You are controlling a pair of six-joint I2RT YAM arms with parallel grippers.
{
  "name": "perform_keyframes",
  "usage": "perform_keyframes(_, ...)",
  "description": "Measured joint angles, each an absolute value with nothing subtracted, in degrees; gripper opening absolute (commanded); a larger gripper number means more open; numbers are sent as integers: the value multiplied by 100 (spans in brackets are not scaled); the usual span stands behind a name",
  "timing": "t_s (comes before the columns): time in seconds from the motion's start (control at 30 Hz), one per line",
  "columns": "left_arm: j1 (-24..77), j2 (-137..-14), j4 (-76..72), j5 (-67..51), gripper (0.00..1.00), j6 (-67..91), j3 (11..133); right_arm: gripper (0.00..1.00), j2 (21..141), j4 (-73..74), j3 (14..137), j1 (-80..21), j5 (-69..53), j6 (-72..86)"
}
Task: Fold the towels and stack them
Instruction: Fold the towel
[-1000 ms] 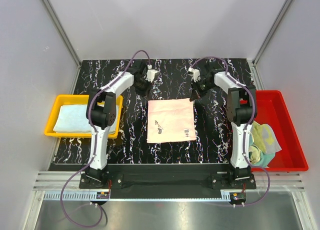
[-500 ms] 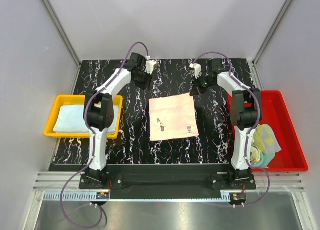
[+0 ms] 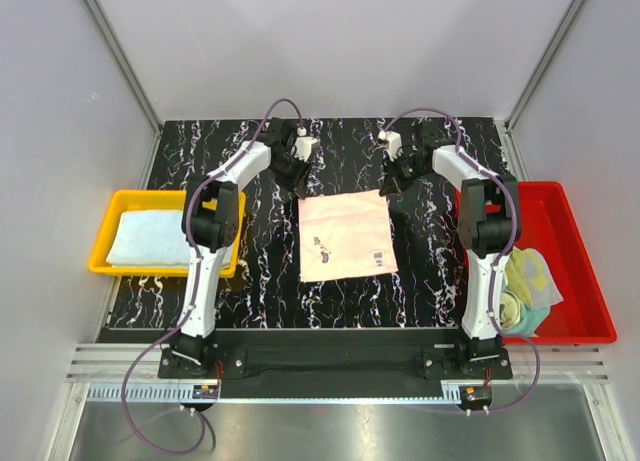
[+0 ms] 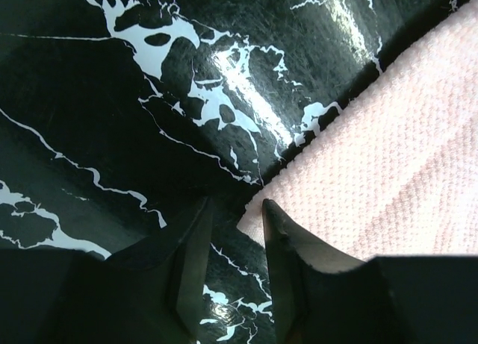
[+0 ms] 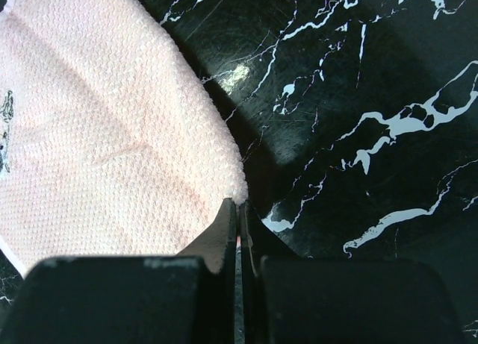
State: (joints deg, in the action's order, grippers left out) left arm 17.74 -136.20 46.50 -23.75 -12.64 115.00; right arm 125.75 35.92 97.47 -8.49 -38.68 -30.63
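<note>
A pink towel (image 3: 345, 236) lies spread flat in the middle of the black marble table, with a small print and a label near its front. My left gripper (image 3: 298, 188) is at the towel's far left corner. In the left wrist view its jaws (image 4: 236, 206) stand slightly apart, low over the table, with the towel's corner (image 4: 254, 219) at the right fingertip. My right gripper (image 3: 388, 189) is at the far right corner. In the right wrist view it (image 5: 238, 207) is shut, pinching the very tip of the towel (image 5: 97, 135).
A yellow tray (image 3: 160, 272) at the left holds a folded light blue towel (image 3: 145, 238). A red tray (image 3: 570, 211) at the right holds crumpled yellow-green and teal towels (image 3: 525, 281). Grey walls enclose the table.
The towel has turned slightly, its far right corner shifted slightly farther away with the right gripper. The left gripper drew back and has come down again at the far left corner.
</note>
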Motion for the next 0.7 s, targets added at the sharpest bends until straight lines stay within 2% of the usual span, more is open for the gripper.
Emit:
perform_keyframes(0.53, 1774, -13738, 5078, -2440, 32, -1461, 11697, 0, 12676, 3642, 9942, -849, -3863, -3063)
perform_keyframes(0.63, 1774, -13738, 5135, -2440, 30, -1472, 11699, 0, 12676, 3645, 9942, -849, -3863, -3063)
perform_keyframes(0.7, 1774, -13738, 5151, -2440, 24, -1485, 11699, 0, 12678, 3645, 9942, -849, -3861, -3063)
